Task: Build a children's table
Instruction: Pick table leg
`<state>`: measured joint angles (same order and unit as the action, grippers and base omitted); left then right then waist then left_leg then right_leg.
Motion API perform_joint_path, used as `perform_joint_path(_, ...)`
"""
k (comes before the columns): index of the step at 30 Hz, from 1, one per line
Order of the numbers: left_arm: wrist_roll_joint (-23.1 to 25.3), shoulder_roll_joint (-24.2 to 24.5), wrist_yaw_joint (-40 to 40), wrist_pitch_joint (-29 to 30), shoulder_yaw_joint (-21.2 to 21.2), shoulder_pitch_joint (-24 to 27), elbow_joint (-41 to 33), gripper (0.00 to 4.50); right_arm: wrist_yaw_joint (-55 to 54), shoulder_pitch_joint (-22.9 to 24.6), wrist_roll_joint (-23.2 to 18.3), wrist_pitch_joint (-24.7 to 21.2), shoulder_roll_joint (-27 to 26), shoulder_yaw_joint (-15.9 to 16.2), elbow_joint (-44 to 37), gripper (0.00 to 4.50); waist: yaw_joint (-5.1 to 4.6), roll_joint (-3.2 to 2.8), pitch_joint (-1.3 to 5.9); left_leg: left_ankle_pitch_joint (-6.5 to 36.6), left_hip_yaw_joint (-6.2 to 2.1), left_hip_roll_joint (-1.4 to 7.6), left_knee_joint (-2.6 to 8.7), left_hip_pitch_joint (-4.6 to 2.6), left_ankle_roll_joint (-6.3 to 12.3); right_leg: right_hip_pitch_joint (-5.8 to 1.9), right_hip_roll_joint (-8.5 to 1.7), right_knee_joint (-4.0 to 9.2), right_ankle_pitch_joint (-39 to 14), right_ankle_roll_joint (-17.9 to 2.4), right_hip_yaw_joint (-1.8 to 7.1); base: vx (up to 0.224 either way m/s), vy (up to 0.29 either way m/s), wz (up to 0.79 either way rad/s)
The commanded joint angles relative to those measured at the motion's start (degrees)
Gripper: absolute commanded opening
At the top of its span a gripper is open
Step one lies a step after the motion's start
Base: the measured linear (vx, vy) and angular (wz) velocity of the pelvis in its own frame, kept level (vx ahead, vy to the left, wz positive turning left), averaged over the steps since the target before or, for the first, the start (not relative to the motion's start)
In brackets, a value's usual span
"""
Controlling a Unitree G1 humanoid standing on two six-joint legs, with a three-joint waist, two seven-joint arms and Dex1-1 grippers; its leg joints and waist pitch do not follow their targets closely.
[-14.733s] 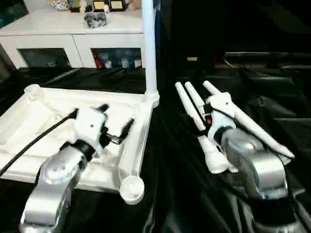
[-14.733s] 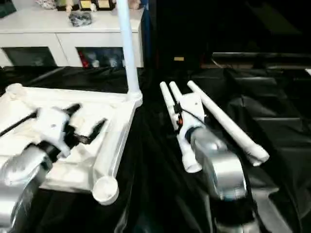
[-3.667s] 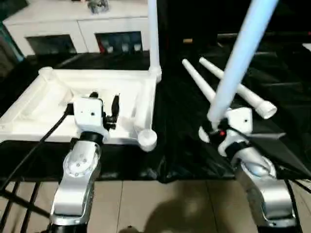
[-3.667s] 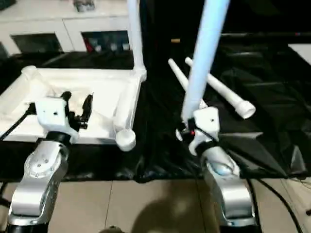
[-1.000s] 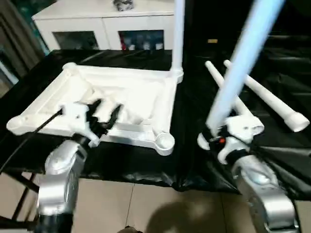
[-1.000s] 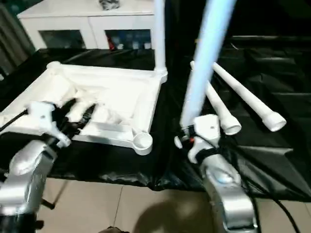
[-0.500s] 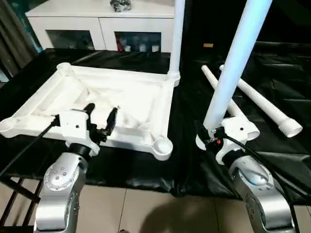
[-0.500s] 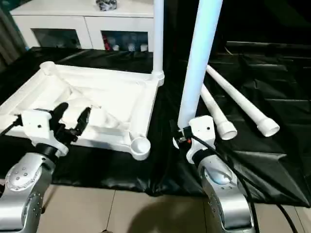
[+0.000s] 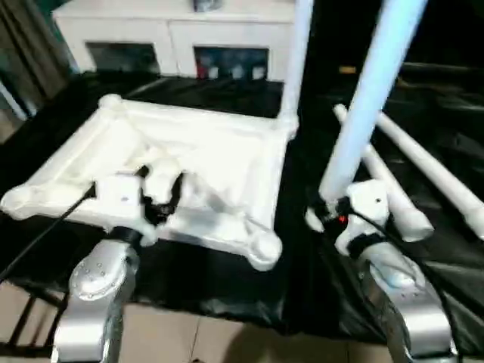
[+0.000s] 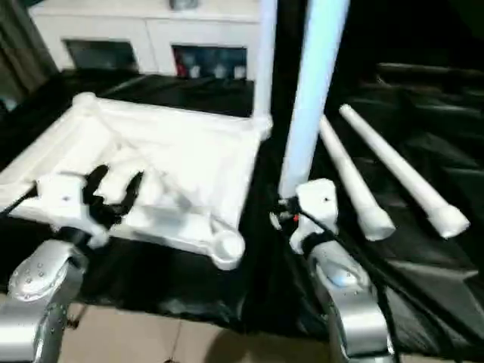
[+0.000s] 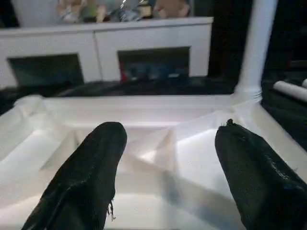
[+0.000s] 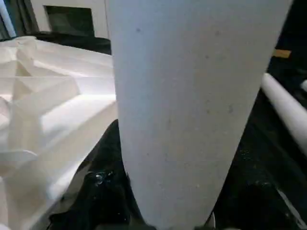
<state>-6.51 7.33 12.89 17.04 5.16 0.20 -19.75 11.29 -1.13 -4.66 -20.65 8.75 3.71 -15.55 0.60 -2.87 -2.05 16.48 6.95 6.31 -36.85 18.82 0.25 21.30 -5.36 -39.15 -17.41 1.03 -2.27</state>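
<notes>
The white tabletop (image 9: 219, 147) lies upside down on black cloth, ribbed underside up. One white leg (image 9: 297, 60) stands upright in its far right corner socket. My right gripper (image 9: 331, 215) is shut on the lower end of a second leg (image 9: 370, 98), held nearly upright, right of the near right corner socket (image 9: 263, 249) and apart from it. The right wrist view shows this held leg (image 12: 182, 96) close up. My left gripper (image 9: 160, 187) hovers open over the tabletop's near edge, nothing between its black fingers (image 11: 91, 167).
Two more white legs (image 9: 389, 189) (image 10: 401, 178) lie on the black cloth to the right of my right arm. A white glass-door cabinet (image 9: 174, 41) stands behind the table. Bare floor (image 10: 151, 333) shows below the cloth's front edge.
The whole picture has shifted as the camera moved. My left wrist has straightened from a tilt. The right gripper still holds the leg nearly upright.
</notes>
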Motion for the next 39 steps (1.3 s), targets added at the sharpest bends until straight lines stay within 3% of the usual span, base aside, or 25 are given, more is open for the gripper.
perform_joint_path(1,-0.3,-0.29,0.01,0.47,-1.28,0.17,-1.25,3.49,0.16,1.08,0.04,0.31,0.88,-0.68,-0.64,1.89,2.26,2.24,1.85,1.21,0.29,-0.16,-2.05,3.38,14.32,-6.97,-7.21,9.95,-2.04,-7.74,8.59,0.029,-0.093,0.11)
perform_joint_path(2,-0.3,-0.29,0.01,0.47,-1.28,0.17,-1.25,3.49,0.16,1.08,0.04,0.31,0.88,-0.68,-0.64,1.89,2.26,2.24,1.85,1.21,0.29,-0.16,-2.05,3.38,14.32,-6.97,-7.21,9.95,-2.04,-7.74,8.59,0.032,-0.085,0.07)
perform_joint_path(3,-0.41,-0.28,0.07,0.47,-1.35,0.17,-1.2,3.49,0.17,1.22,0.06,0.27,0.84,-0.64,-0.72,1.89,3.39,2.09,1.78,-2.95,-1.4,1.44,-3.48,5.63,6.57,-8.74,-7.61,10.12,-10.08,-11.56,7.55,0.027,-0.062,-0.05)
perform_joint_path(5,-0.52,-0.27,0.11,0.54,-1.38,0.16,-1.16,3.49,0.16,1.33,0.1,0.37,0.78,-0.59,-0.87,1.89,3.05,1.32,1.25,-5.34,-1.36,2.11,-1.37,5.56,4.65,-8.38,-5.87,10.36,-13.79,-13.04,5.27,0.023,-0.058,-0.04)
perform_joint_path(6,-0.57,-0.14,0.13,0.62,-1.49,0.11,-1.12,3.49,0.15,1.42,0.37,0.3,0.78,-0.35,-1.09,1.89,2.71,-0.97,1.07,-4.71,-1.02,3.57,2.23,3.4,3.76,-7.19,-4.19,10.92,-17.67,-13.56,2.68,0.0,0.0,0.0)
perform_joint_path(7,-0.69,-0.16,0.15,0.7,-1.48,0.06,-1.06,3.49,0.1,1.48,0.01,0.26,0.45,-0.49,-1.16,1.89,1.34,-2.23,0.86,4.17,-1.6,5.03,5.52,2.96,2.14,-7.01,-0.93,9.73,-18.57,-11.12,0.52,0.0,0.0,0.0)
perform_joint_path(8,-0.72,-0.12,0.16,0.69,-1.52,0.09,-1.01,3.49,0.08,1.54,-0.26,0.12,0.09,-0.68,-1.25,1.89,0.85,-2.15,0.71,8.68,-2.14,5.54,6.04,2.02,2.01,-6.19,-0.04,8.98,-17.91,-10.31,0.27,0.069,0.065,0.01)
perform_joint_path(9,-1.16,-0.28,0.48,0.88,-1.6,0.24,-1.15,3.49,-0.12,1.68,-0.6,-0.04,-0.18,-0.8,-1.52,1.89,-0.74,-2.79,1.68,13.67,-4.2,7.45,7.04,-2.02,3.84,-4.3,0.31,6.79,-8.22,-12.44,-0.12,0.059,0.055,0.1)
perform_joint_path(10,-1.31,-0.36,0.57,0.99,-1.61,0.28,-1.22,3.49,-0.17,1.72,-0.65,-0.07,-0.16,-0.78,-1.58,1.89,-0.9,-3.17,2.31,10.3,-4.65,7.54,7.02,-2.27,5.58,-4.4,0.24,6.14,-3.02,-12.46,-0.36,0.059,0.055,0.1)
perform_joint_path(11,-1.55,-0.61,0.67,0.79,-1.6,0.44,-1.45,3.49,-0.26,1.84,-0.74,-0.13,-0.1,-0.69,-1.77,1.89,-1.21,-2.91,2.8,-1.56,-5.01,7.45,5.52,-2.26,10.87,-3.38,-0.34,4.96,6.64,-11.99,-0.43,0.067,0.049,0.04)
perform_joint_path(12,-0.68,-0.17,0.27,1.05,-2.13,0.53,-1.59,3.49,-0.32,1.97,-0.25,-0.19,0.16,-0.29,-1.92,1.89,-0.81,-1.95,3.51,-16.33,-4.1,6.42,3.19,-0.9,15.28,-3.64,-1.84,4.65,17.26,-11.68,0.52,0.071,0.039,0.05)
perform_joint_path(13,-0.68,-0.17,0.27,1.05,-2.13,0.53,-1.59,3.49,-0.32,1.97,-0.25,-0.19,0.16,-0.29,-1.92,1.89,-0.81,-1.95,3.51,-16.33,-4.1,6.42,3.19,-0.9,15.28,-3.64,-1.84,4.65,17.26,-11.68,0.52,0.071,0.039,0.05)
perform_joint_path(14,-0.28,0.5,0.65,0.37,-2.67,0.54,-1.41,3.49,-0.26,1.93,-0.11,-0.21,0.0,-0.18,-1.99,1.89,-0.08,-1.32,4.17,-28.96,-3.06,4.37,1.7,2.4,15.2,-5.96,-2.74,3.67,31.51,-10.16,1.66,0.054,0.02,0.0)
perform_joint_path(15,-0.19,0.85,1.15,-0.32,-2.91,0.56,-1.28,3.49,-0.24,1.89,-0.13,-0.2,-0.11,-0.16,-2.02,1.89,0.83,-1.21,5.28,-38.77,-3.21,3.68,0.78,2.91,10.52,-5.75,-1.55,1.86,47.7,-5.75,1.67,0.0,0.0,0.0)
perform_joint_path(16,-0.17,1.4,2.04,-0.99,-3.28,0.56,-1.1,3.49,-0.18,1.82,-0.22,-0.18,-0.2,-0.13,-2.08,1.89,0.88,-0.93,5.16,-38.9,-3.17,3.66,0.92,3.0,8.75,-5.51,-1.28,1.75,49.4,-4.63,1.54,0.0,0.0,0.0)
perform_joint_path(18,-0.93,3.43,6.04,-2.76,-4.66,0.62,-0.76,3.49,0.71,1.66,-1.45,-0.04,-0.78,-0.35,-2.45,1.89,1.39,-1.02,3.88,-21.88,-2.65,4.42,2.54,3.26,2.67,-4.59,-2.26,3.37,39.41,-3.41,1.46,-0.03,-0.01,-0.02)
perform_joint_path(19,-1.75,4.62,8.42,-2.33,-5.4,0.55,-0.69,3.49,1.28,1.61,-2.02,-0.28,-0.78,-0.32,-2.62,1.89,1.39,-1.02,3.88,-21.88,-2.65,4.42,2.54,3.26,2.67,-4.59,-2.26,3.37,39.41,-3.41,1.46,-0.059,-0.019,-0.04)
perform_joint_path(20,-3.67,5.51,11.18,-1.45,-5.63,0.43,-0.63,3.49,2.02,1.46,-2.57,-0.58,-0.72,-0.17,-2.73,1.89,1.68,-1.3,2.81,-3.9,-2.53,5.65,4.2,2.46,-0.97,-3.87,-2.77,4.92,21.1,-5.71,1.77,-0.085,-0.019,-0.01)
perform_joint_path(23,-8.95,9.47,20.46,0.97,-5.86,-1.03,0.75,3.83,4.47,0.48,-4.1,-1.38,0.51,0.14,-2.88,1.89,1.73,-1.44,1.28,14.64,-2.08,5.97,6.5,1.46,-4.16,-3.36,-2.95,6.86,-4.62,-9.86,2.54,-0.102,-0.016,0.01)
perform_joint_path(24,-9.61,10.95,23.11,0.91,-6.19,-1.6,1.5,3.87,5.17,0.14,-4.37,-1.53,1.1,0.19,-2.8,1.89,1.67,-1.12,0.83,18.45,-1.76,5.72,6.9,1.33,-5.03,-2.99,-3.02,7.63,-13.8,-9.36,2.97,-0.109,-0.015,-0.03)
perform_joint_path(27,-8.76,17.65,33.54,-0.03,-9.49,-5.72,7.57,4.08,8.71,-1.57,-5.18,-1.92,3.87,-0.35,-1.51,1.89,1.7,-1.13,0.94,19.17,-1.55,5.56,7.21,0.63,-5.83,-2.17,-3.13,8.73,-21.22,-7.3,3.62,-0.106,-0.014,-0.02)
perform_joint_path(30,-6.12,21.9,39.96,-4.11,-12.5,-9.45,12.53,4.2,11.53,-2.52,-4.54,-1.14,6.71,-0.35,-0.98,1.89,1.4,-1.33,1.61,13.13,-1.58,5.73,7.56,1.72,-4.95,-3.23,-3.04,8.02,-13.12,-7.94,3.27,-0.052,-0.008,-0.02)
perform_joint_path(32,-4.43,24.34,45.37,-6.49,-14.64,-14.69,19.52,4.2,13.72,-3.51,-5.01,-1.29,9.55,-1.41,-0.53,1.89,1.39,-2.13,1.69,12.87,-1.09,5.47,7.31,1.42,-4.26,-2.44,-2.67,8.17,-10.74,-9.05,3.18,0.0,0.0,0.0)
perform_joint_path(37,-1.68,24.84,48.17,-11.23,-16.42,-19.58,27.78,3.92,14.1,-4.24,-6.03,-1.7,10.89,-2.9,-0.42,1.89,1.28,-1.99,2.1,10.26,-0.94,5.66,7.07,1.84,-3.44,-2.97,-3.08,7.76,-7.57,-11.12,3.19,0.0,0.0,0.0)
perform_joint_path(39,-0.91,25.52,50.92,-13.85,-17.88,-21.83,32.01,3.83,14.63,-4.02,-6.81,-1.96,11.24,-3.35,-1.05,1.89,1.1,-2.76,2.69,5.6,-0.93,5.76,6.64,2.08,-2.19,-3.28,-2.96,6.97,1.03,-12.74,2.91,0.0,0.0,0.0)
